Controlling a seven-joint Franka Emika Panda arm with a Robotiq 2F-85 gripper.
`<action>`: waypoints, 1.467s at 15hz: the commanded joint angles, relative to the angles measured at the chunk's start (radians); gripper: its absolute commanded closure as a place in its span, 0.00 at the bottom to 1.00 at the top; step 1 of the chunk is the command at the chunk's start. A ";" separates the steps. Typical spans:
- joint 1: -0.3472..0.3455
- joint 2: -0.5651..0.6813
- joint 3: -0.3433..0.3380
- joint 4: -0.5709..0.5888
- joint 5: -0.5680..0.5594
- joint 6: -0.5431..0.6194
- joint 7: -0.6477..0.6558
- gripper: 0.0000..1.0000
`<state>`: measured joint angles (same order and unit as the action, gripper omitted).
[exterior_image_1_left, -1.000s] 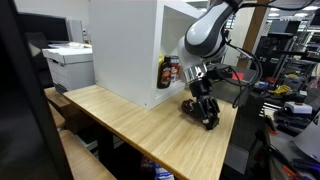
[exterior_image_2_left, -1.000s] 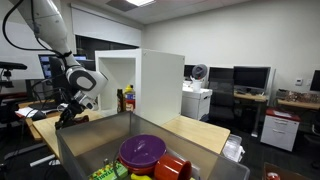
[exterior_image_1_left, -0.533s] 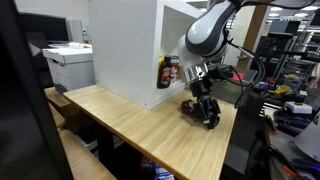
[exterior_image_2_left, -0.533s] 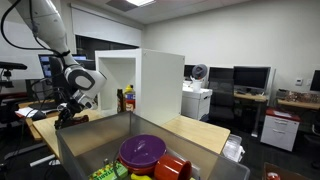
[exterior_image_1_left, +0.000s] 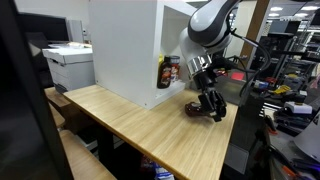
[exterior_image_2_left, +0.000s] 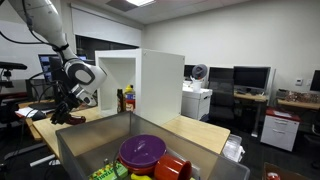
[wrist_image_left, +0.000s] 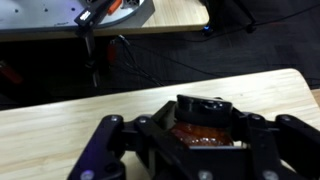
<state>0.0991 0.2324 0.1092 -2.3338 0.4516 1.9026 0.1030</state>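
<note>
Two fingers of the hand (wrist_image_left: 205, 142) pinch a brown object (wrist_image_left: 203, 133), the jaws narrowed onto it. In an exterior view the object hangs low at the far end of the bench (exterior_image_1_left: 130, 120), near the white cabinet (exterior_image_1_left: 125, 45). Whether it touches the wood is unclear.

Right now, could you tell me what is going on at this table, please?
The robot arm's gripper is down at the wooden table, just in front of the open white cabinet. In the wrist view a small brown object sits between its jaws, low over the tabletop; whether the grip is firm is not clear. A dark bottle stands inside the cabinet, untouched.
</note>
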 joint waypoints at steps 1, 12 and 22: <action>-0.033 -0.065 -0.012 0.003 0.031 -0.124 -0.029 0.81; -0.061 -0.046 -0.067 0.077 0.026 -0.308 -0.015 0.81; -0.070 -0.026 -0.105 0.127 0.019 -0.285 0.031 0.81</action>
<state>0.0427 0.1938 0.0058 -2.2334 0.4586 1.6281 0.1037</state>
